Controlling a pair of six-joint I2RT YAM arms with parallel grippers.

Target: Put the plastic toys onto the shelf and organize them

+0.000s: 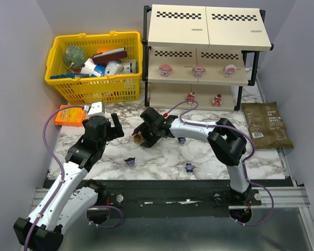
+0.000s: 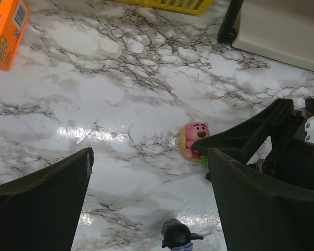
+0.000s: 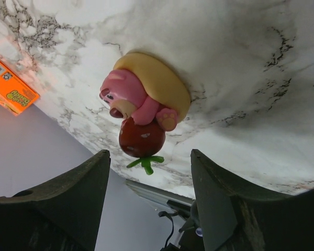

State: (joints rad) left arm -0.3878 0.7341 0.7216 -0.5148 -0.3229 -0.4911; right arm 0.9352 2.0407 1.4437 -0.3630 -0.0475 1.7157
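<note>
A red-pink plastic toy (image 1: 138, 138), a pink bear hugging a red strawberry (image 3: 145, 107), lies on the marble table. My right gripper (image 1: 142, 136) is open, and its fingertips (image 3: 100, 159) straddle the strawberry end without touching it. My left gripper (image 1: 116, 127) hangs open and empty just left of that toy (image 2: 193, 140). Three dark purple toys are on the table (image 1: 130, 162), (image 1: 189, 168), (image 1: 181, 140). On the shelf (image 1: 206, 31), three pink-and-white toys (image 1: 199, 70) fill the middle board and two red-pink toys (image 1: 190, 96) occupy the bottom board.
A yellow basket (image 1: 97, 68) with larger items is at the back left, beside the shelf's black post (image 1: 145, 57). An orange box (image 1: 69, 115) lies left of my left arm. A brown pouch (image 1: 267, 124) lies at the right, in front of the shelf.
</note>
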